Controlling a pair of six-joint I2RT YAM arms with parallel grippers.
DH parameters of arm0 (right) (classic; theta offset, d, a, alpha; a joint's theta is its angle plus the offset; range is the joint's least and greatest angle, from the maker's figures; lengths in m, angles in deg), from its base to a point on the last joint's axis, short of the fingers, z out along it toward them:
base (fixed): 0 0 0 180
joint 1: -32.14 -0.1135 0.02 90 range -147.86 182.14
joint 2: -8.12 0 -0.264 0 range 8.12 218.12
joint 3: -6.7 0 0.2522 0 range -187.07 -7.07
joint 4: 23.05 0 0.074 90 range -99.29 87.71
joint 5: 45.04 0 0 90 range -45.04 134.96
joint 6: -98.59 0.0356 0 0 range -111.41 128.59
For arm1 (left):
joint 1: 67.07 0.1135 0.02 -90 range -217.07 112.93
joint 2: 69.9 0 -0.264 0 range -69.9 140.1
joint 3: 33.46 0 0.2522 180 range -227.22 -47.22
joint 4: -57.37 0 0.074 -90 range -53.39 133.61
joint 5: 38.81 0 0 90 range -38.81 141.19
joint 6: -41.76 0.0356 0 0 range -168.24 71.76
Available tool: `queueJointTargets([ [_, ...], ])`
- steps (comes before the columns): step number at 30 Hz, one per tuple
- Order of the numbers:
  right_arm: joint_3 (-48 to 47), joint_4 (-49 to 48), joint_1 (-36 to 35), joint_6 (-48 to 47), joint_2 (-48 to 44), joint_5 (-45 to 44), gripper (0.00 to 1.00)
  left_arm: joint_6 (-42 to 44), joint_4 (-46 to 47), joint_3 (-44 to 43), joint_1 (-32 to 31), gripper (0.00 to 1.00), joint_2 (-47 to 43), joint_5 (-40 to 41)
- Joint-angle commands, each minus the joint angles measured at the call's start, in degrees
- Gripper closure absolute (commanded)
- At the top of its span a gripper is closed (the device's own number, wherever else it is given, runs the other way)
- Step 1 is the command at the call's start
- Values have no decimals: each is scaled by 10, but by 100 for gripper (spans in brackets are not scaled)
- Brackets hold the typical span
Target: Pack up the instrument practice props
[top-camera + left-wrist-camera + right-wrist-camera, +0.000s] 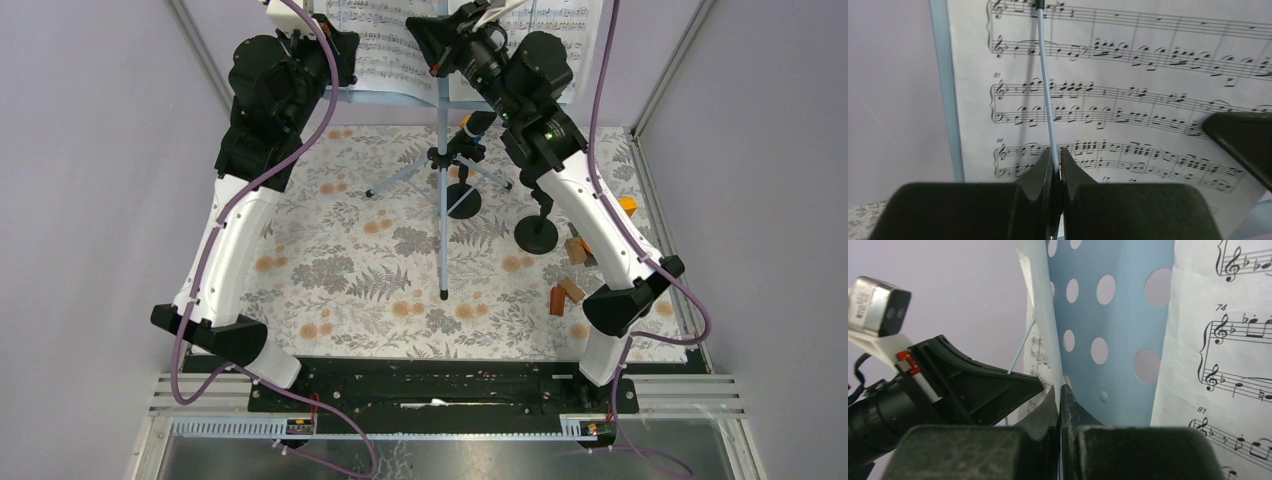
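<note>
The light-blue perforated music desk (1113,330) stands on its thin tripod (441,160) at the back of the table. White sheet-music pages (385,55) lean on it. In the left wrist view my left gripper (1056,150) is shut on a thin pale-blue retainer wire (1047,85) that crosses the left page (1148,100). My right gripper (1059,387) is shut on that page's inner edge (1040,315), which curls off the desk. Two black round-based holders (537,232) (465,200) stand beside the tripod, partly hidden by the right arm.
Small wooden and orange toy blocks (570,290) lie at the right of the floral mat (350,270), under the right arm. Grey walls and metal posts (668,70) close in the sides. The two grippers sit close together at the desk.
</note>
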Motion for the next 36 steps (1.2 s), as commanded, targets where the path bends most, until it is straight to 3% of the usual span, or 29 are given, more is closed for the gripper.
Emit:
queueJointTargets([
  [1, 18, -29, 2, -19, -66, 28, 100, -14, 56, 11, -3, 100, -32, 9],
  [6, 103, -41, 2, -36, -138, 14, 100, -13, 61, 26, -3, 100, -43, 8],
  [14, 331, -70, 2, -24, -331, -38, 100, -16, 68, 49, -3, 96, -65, 4],
  [15, 362, -70, 2, -13, -356, -38, 100, -15, 68, 53, -3, 89, -69, 2],
  [16, 390, -70, 2, -3, -382, -37, 100, -14, 68, 60, -3, 73, -75, 0],
  [18, 448, -67, 3, 14, -428, -25, 100, -15, 67, 75, -3, 50, -88, -9],
  [23, 529, -2, 2, 25, -513, 2, 100, -28, 46, 91, -3, 22, -126, -34],
  [27, 602, 26, 2, 50, -562, 39, 100, -36, 16, 117, -3, 9, -163, -34],
  [36, 749, -57, -1, 134, -542, 163, 100, -48, -65, 305, -3, 2, -321, 18],
])
